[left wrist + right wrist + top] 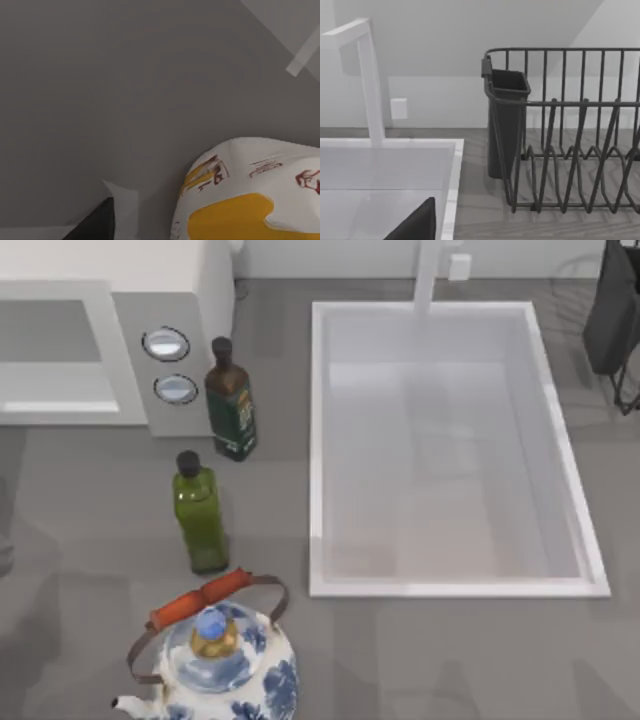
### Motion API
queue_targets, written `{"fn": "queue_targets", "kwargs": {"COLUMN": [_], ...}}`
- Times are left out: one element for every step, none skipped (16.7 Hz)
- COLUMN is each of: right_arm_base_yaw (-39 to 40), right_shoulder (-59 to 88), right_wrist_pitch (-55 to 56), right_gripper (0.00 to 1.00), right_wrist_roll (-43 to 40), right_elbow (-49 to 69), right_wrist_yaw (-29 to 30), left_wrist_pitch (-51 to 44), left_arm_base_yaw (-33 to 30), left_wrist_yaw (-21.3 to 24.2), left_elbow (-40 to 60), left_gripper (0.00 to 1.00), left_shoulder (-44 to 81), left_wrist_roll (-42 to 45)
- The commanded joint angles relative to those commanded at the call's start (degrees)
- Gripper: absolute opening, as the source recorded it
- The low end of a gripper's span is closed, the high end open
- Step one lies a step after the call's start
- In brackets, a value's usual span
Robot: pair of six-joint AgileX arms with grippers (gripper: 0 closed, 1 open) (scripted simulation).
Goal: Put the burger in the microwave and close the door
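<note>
The microwave [190, 280] stands at the table's back left, a white box with two chrome-ringed dials on its grey control panel [170, 365]. Its door [120, 360] is open, and the light grey frame around its grey inside lies in line with that panel. The burger [250, 195] lies on the grey tabletop in the left wrist view, wrapped in white with a yellow patch and reddish-brown prints. A dark part of my left gripper [95, 225] shows beside it, apart from it. A dark part of my right gripper [415, 222] hangs over the sink's edge near the dish rack.
A dark green bottle [231, 400] and a lighter green bottle [200, 510] stand right of the microwave. A blue-and-white kettle [215, 660] sits at the front. A white sink [320, 440] with a faucet [428, 275] takes the middle, and a dark dish rack [570, 150] stands far right.
</note>
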Motion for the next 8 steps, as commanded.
{"fn": "queue_targets", "kwargs": {"right_arm_base_yaw": [0.0,0.0,0.0,0.0,0.0,0.0,0.0,0.0], "right_shoulder": [0.0,0.0,0.0,0.0,0.0,0.0,0.0,0.0], "right_wrist_pitch": [0.0,0.0,0.0,0.0,0.0,0.0,0.0,0.0], "right_gripper": [1.0,1.0,1.0,1.0,1.0,1.0,1.0,1.0], "right_wrist_roll": [0.0,0.0,0.0,0.0,0.0,0.0,0.0,0.0], "right_elbow": [0.0,0.0,0.0,0.0,0.0,0.0,0.0,0.0], "right_wrist_yaw": [0.0,0.0,0.0,0.0,0.0,0.0,0.0,0.0], "left_wrist_pitch": [0.0,0.0,0.0,0.0,0.0,0.0,0.0,0.0], "left_arm_base_yaw": [0.0,0.0,0.0,0.0,0.0,0.0,0.0,0.0], "left_wrist_yaw": [0.0,0.0,0.0,0.0,0.0,0.0,0.0,0.0], "left_elbow": [0.0,0.0,0.0,0.0,0.0,0.0,0.0,0.0], "left_gripper": [0.7,0.62,0.55,0.47,0.4,0.32,0.25,0.17], "left_shoulder": [0.0,0.0,0.0,0.0,0.0,0.0,0.0,0.0], "left_wrist_roll": [0.0,0.0,0.0,0.0,0.0,0.0,0.0,0.0]}}
